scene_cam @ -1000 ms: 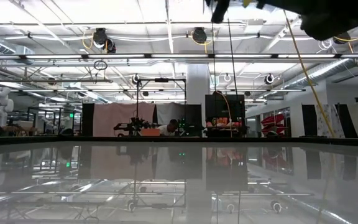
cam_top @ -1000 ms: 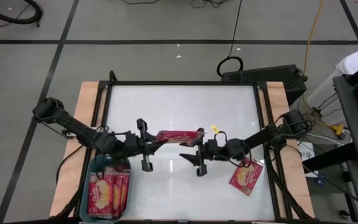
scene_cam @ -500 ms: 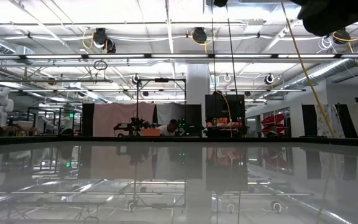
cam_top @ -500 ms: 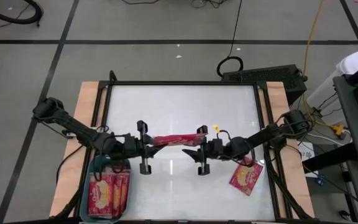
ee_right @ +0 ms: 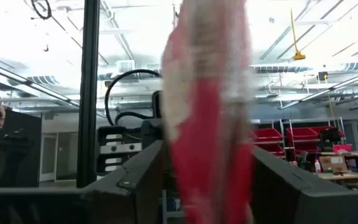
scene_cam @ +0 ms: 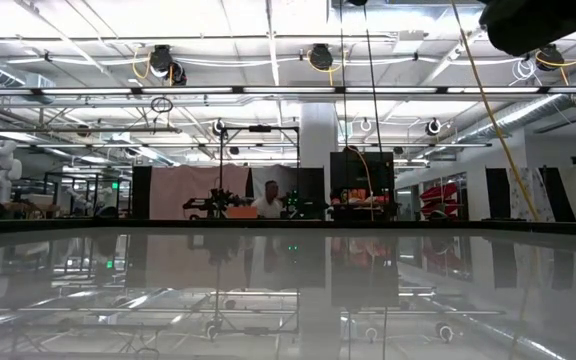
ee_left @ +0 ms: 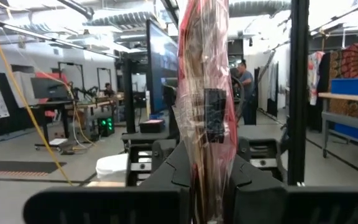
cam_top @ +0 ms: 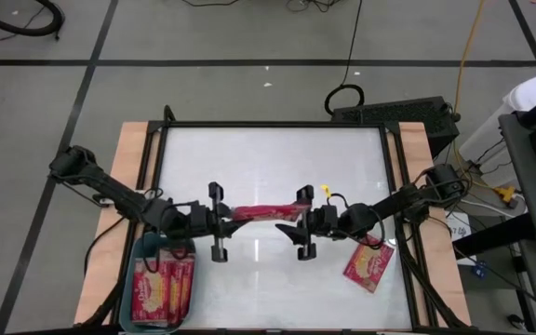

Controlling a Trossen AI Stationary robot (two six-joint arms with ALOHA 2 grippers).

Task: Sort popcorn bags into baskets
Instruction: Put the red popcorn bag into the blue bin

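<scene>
1. The teal basket (cam_top: pixel 143 249), rigid plastic with rounded corners, is sitting at the table's near-left corner, holding several packets.
2. The left gripper (cam_top: pixel 216 221) is clenching one end of a popcorn bag (cam_top: pixel 259 211) above mid-table, right of the basket; the right gripper is part open around the other end.
3. The bag is likely handling as light, crinkly and slippery; gripping its ends suits it.
4. Another bag (cam_top: pixel 368 266) is lying flat, far right of the basket.

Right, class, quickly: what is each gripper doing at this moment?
Left gripper: shut on one end of the popcorn bag, held above the table.
Right gripper: part open around the same bag's other end.
</scene>
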